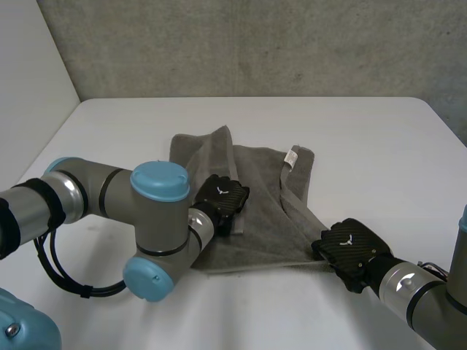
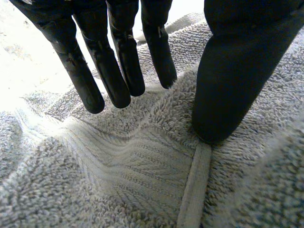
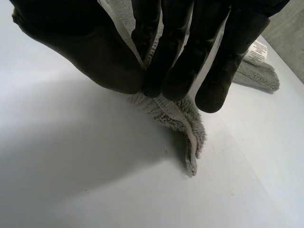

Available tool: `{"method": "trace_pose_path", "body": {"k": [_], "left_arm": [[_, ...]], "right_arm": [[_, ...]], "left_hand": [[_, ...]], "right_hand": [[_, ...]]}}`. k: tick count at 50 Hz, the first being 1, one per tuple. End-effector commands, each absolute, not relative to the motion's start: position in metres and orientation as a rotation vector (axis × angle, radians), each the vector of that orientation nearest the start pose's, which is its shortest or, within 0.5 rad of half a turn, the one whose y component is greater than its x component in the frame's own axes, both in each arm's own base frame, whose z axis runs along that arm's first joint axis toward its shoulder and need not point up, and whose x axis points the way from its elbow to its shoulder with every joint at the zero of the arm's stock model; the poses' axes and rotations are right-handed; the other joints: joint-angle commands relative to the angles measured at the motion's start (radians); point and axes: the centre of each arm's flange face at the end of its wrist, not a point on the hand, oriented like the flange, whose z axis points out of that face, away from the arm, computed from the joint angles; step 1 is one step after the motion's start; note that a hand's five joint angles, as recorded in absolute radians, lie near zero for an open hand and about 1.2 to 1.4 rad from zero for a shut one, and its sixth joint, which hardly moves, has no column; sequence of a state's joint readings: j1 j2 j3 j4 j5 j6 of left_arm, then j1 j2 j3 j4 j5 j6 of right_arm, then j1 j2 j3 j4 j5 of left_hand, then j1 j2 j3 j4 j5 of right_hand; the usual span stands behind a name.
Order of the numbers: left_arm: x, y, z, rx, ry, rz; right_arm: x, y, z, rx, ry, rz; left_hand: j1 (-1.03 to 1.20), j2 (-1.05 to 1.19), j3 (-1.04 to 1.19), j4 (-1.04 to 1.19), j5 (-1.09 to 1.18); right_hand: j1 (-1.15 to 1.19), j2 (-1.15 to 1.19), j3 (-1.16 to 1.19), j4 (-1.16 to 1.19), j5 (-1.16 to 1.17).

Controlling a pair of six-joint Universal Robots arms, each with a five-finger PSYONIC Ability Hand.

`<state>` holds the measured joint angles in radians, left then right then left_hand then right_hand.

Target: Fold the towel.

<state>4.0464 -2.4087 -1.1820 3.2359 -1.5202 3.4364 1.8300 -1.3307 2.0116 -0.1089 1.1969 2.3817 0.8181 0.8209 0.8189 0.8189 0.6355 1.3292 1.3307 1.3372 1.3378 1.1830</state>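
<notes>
right hand [image 1: 349, 249] pinched the towel [image 1: 266, 219] by its near corner. left hand [image 1: 222, 198] pressed near its middle, fingers [image 2: 118, 71] straight. next, the towel likely needed spreading out.

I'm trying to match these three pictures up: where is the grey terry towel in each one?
Head view: grey terry towel lies rumpled mid-table, between both arms.
Left wrist view: it spreads under the fingertips of the left robot hand.
Right wrist view: its corner is pinched by the right robot hand.
Shared landmark: the towel's flat hem band.
</notes>
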Motion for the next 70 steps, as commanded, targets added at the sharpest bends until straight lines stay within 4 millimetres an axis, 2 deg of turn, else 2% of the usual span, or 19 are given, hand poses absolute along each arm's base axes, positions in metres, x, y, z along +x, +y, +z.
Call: {"method": "trace_pose_path", "body": {"k": [1, 10, 14, 21, 23, 24, 26, 27, 28, 33, 39, 41, 47, 54, 56, 58, 59, 60, 70], "left_arm": [[-0.375, -0.257, 0.114, 1.335, 2.455, -1.930], [-0.378, -0.262, 0.112, 1.328, 2.447, -1.943], [-0.378, -0.262, 0.111, 1.323, 2.447, -1.939], [-0.373, -0.269, 0.127, 1.237, 2.416, -1.979], [-0.356, -0.282, 0.154, 1.018, 2.360, -2.020], [-0.356, -0.282, 0.155, 1.017, 2.359, -2.020], [-0.312, -0.308, 0.176, 0.669, 2.295, -1.986], [-0.312, -0.308, 0.176, 0.667, 2.295, -1.986], [-0.294, -0.314, 0.187, 0.538, 2.262, -1.984], [-0.253, -0.319, 0.203, 0.335, 2.223, -2.025], [-0.215, -0.315, 0.194, 0.227, 2.215, -1.987], [-0.199, -0.307, 0.178, 0.203, 2.242, -1.911], [-0.185, -0.293, 0.153, 0.200, 2.297, -1.800], [-0.160, -0.297, 0.142, 0.114, 2.282, -1.751], [-0.156, -0.296, 0.139, 0.108, 2.289, -1.738], [-0.160, -0.291, 0.133, 0.174, 2.344, -1.740], [-0.160, -0.291, 0.133, 0.175, 2.344, -1.740], [-0.163, -0.287, 0.131, 0.228, 2.378, -1.749], [-0.178, -0.262, 0.160, 0.479, 2.441, -1.970]], "right_arm": [[0.223, -0.199, 0.135, -1.527, 2.173, -1.515], [0.223, -0.199, 0.135, -1.527, 2.176, -1.513], [0.223, -0.199, 0.135, -1.527, 2.176, -1.513], [0.223, -0.200, 0.136, -1.523, 2.175, -1.522], [0.222, -0.201, 0.136, -1.521, 2.177, -1.520], [0.222, -0.201, 0.137, -1.520, 2.178, -1.523], [0.222, -0.201, 0.137, -1.520, 2.178, -1.523], [0.222, -0.201, 0.137, -1.520, 2.178, -1.523], [0.222, -0.201, 0.137, -1.520, 2.178, -1.523], [0.223, -0.200, 0.137, -1.523, 2.175, -1.522], [0.223, -0.200, 0.137, -1.524, 2.173, -1.521], [0.223, -0.200, 0.137, -1.524, 2.173, -1.521], [0.224, -0.199, 0.136, -1.524, 2.172, -1.516], [0.224, -0.198, 0.136, -1.523, 2.172, -1.513], [0.224, -0.198, 0.136, -1.521, 2.172, -1.512], [0.224, -0.198, 0.136, -1.519, 2.173, -1.512], [0.224, -0.198, 0.136, -1.519, 2.173, -1.512], [0.224, -0.199, 0.136, -1.519, 2.172, -1.514], [0.224, -0.199, 0.135, -1.515, 2.173, -1.513]], "left_hand": [[0.176, 0.173, 0.175, 0.175, 0.184], [0.253, 0.250, 0.252, 0.252, 0.261], [0.556, 0.554, 0.556, 0.556, 0.564], [0.578, 0.575, 0.577, 0.577, 0.586], [0.578, 0.575, 0.577, 0.577, 0.586], [0.578, 0.575, 0.577, 0.577, 0.586], [0.578, 0.575, 0.577, 0.577, 0.586], [0.578, 0.575, 0.577, 0.577, 0.586], [0.578, 0.575, 0.577, 0.577, 0.586], [0.578, 0.575, 0.577, 0.577, 0.586], [0.578, 0.575, 0.577, 0.577, 0.586], [0.578, 0.575, 0.577, 0.577, 0.586], [0.578, 0.575, 0.577, 0.577, 0.586], [0.578, 0.575, 0.577, 0.577, 0.586], [0.499, 0.496, 0.498, 0.498, 0.507], [-0.409, -0.411, -0.409, -0.409, -0.401], [-0.414, -0.417, -0.415, -0.415, -0.406], [-0.644, -0.646, -0.644, -0.644, -0.636], [-0.616, -0.619, -0.617, -0.617, -0.608]], "right_hand": [[0.067, 0.066, 0.059, 0.058, 0.039], [0.067, 0.066, 0.059, 0.058, 0.039], [0.067, 0.066, 0.059, 0.058, 0.039], [0.067, 0.066, 0.059, 0.058, 0.039], [0.067, 0.066, 0.059, 0.058, 0.039], [0.067, 0.066, 0.059, 0.058, 0.039], [0.067, 0.066, 0.059, 0.058, 0.039], [0.067, 0.066, 0.059, 0.058, 0.039], [0.067, 0.066, 0.059, 0.058, 0.039], [0.067, 0.066, 0.059, 0.058, 0.039], [0.067, 0.066, 0.059, 0.058, 0.039], [0.067, 0.066, 0.059, 0.058, 0.039], [0.067, 0.066, 0.059, 0.058, 0.039], [0.067, 0.066, 0.059, 0.058, 0.039], [0.067, 0.066, 0.059, 0.058, 0.039], [0.067, 0.066, 0.059, 0.058, 0.039], [0.067, 0.066, 0.059, 0.058, 0.039], [0.067, 0.066, 0.059, 0.058, 0.039], [0.067, 0.066, 0.059, 0.058, 0.039]]}}
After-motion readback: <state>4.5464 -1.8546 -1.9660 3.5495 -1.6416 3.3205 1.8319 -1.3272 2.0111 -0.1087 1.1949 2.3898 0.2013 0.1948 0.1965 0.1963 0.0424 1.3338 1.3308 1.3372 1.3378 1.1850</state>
